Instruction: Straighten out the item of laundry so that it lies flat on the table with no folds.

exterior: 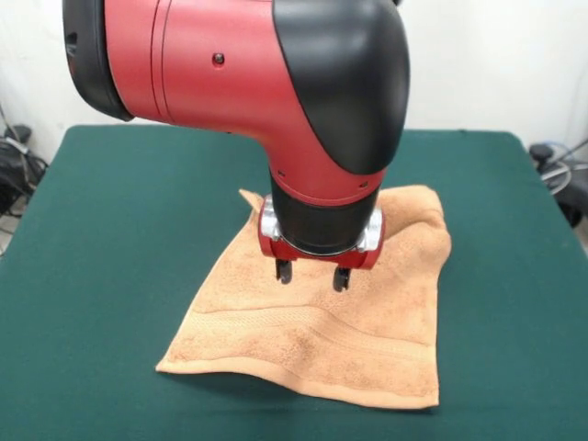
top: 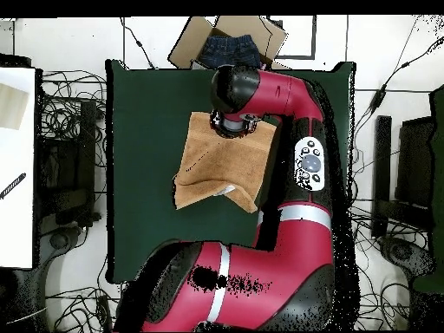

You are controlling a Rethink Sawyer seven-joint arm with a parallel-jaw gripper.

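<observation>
Front view: peach-orange terry towel (exterior: 322,340) lies near mid-counter (exterior: 110,239), laid so its edges run roughly along the counter's axes; one corner points toward the camera's lower right, another lower left. Roughly square, so no clear long axis. Woven band runs parallel to the near hem. Near-left edge lifts slightly off the dark green felt-like top; far corner looks rumpled or folded behind the arm. End effector (exterior: 312,274) hangs directly above the towel's upper middle, two dark fingertips (exterior: 284,271) spread apart, grasping nothing, tips well clear of the pile. Overhead view: towel (top: 221,169) shows a turned-over flap at one corner.
</observation>
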